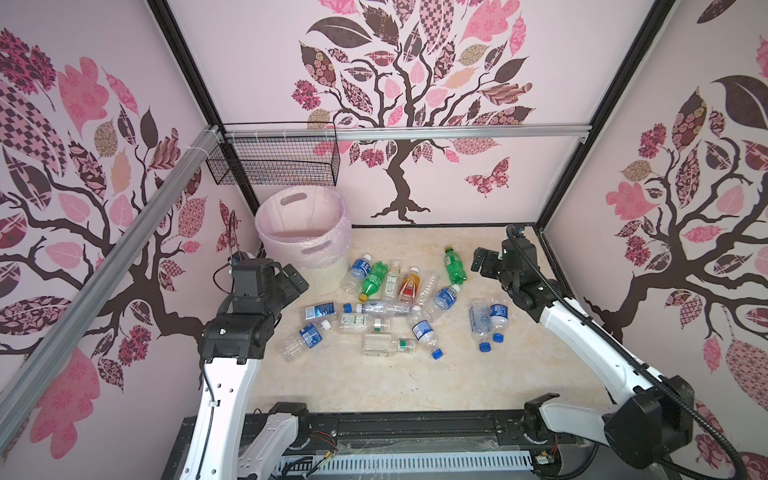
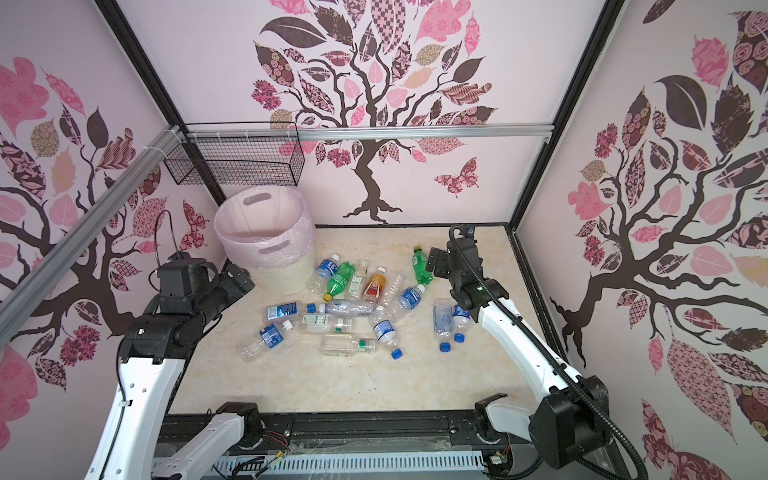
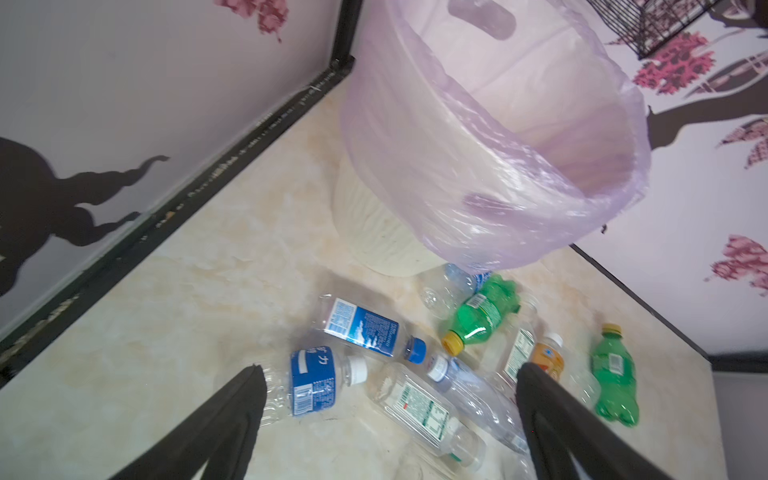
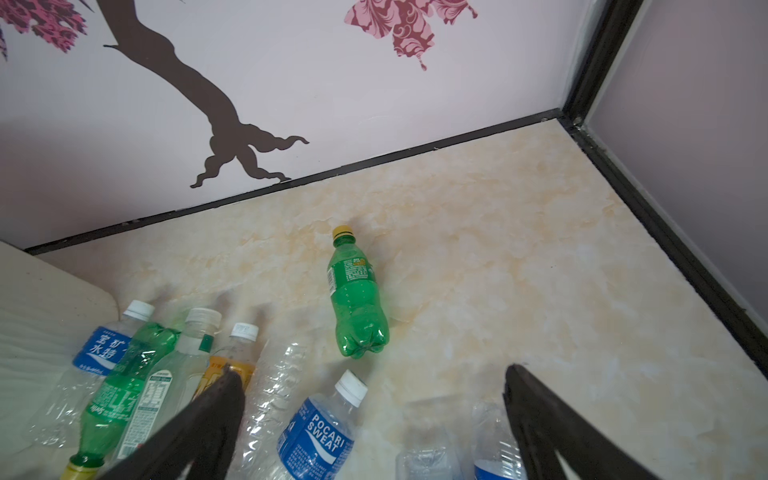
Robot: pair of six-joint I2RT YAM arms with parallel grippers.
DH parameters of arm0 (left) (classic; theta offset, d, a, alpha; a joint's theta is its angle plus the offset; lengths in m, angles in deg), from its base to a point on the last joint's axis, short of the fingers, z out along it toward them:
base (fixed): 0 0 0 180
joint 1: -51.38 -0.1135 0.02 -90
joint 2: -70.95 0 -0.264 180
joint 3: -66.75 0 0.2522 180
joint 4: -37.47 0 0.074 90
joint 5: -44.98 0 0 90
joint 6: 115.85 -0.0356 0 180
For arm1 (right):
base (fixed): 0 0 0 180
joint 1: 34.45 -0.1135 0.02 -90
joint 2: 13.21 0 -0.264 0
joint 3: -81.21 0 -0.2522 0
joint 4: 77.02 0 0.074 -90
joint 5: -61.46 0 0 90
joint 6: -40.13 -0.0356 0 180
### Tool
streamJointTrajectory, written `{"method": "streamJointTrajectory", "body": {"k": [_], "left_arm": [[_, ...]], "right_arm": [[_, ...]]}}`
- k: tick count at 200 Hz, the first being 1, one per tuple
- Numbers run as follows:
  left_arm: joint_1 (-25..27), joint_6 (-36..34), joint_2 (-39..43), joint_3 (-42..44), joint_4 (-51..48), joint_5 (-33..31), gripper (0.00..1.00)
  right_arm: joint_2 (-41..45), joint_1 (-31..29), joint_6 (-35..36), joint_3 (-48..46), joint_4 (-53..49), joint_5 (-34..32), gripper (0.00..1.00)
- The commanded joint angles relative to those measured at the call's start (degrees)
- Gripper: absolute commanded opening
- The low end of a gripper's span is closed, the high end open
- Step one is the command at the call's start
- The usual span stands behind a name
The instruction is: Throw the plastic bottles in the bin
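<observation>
- Plastic bottles are noted lying scattered on the desk, just right of the bin at far left; none is seen inside it.
- Left hand and right hand are held spread wide, empty, flanking the pile.
- Bottles are judged empty: light, thin-walled, crushable, slick, prone to roll.
- A grasp across the labelled mid-body is advised.

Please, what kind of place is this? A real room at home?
Probably a robot test booth, not a home: two robot arms stand at a marble-look tabletop, closed in by tree-print panels on a metal frame, with plastic bottles and a lined bin set out.
</observation>
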Motion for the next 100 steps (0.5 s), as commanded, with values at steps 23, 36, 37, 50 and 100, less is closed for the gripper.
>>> {"method": "streamJointTrajectory", "body": {"k": [23, 36, 37, 50, 100], "left_arm": [[5.12, -4.37, -3.08, -1.5, 4.14, 11.61, 0.97], [6.59, -4.32, -2.85, 0.2, 5.86, 15.1, 0.97], [6.74, -4.3, -2.79, 0.3, 5.95, 15.36, 0.97], [8.39, -3.7, -2.0, 3.04, 8.45, 17.81, 0.97], [14.03, -4.87, -2.26, 9.67, 13.75, 22.84, 0.97]], "right_arm": [[-5.76, -4.66, 3.16, 8.4, -1.15, 2.05, 1.0], [-8.32, -7.65, 5.47, 11.41, -2.81, -0.42, 1.0], [-8.58, -7.87, 5.57, 11.62, -2.97, -0.59, 0.99], [-10.72, -9.99, 6.0, 13.55, -4.43, -1.02, 0.99], [-15.9, -12.7, 3.8, 12.29, -8.15, 1.59, 0.99]]}}
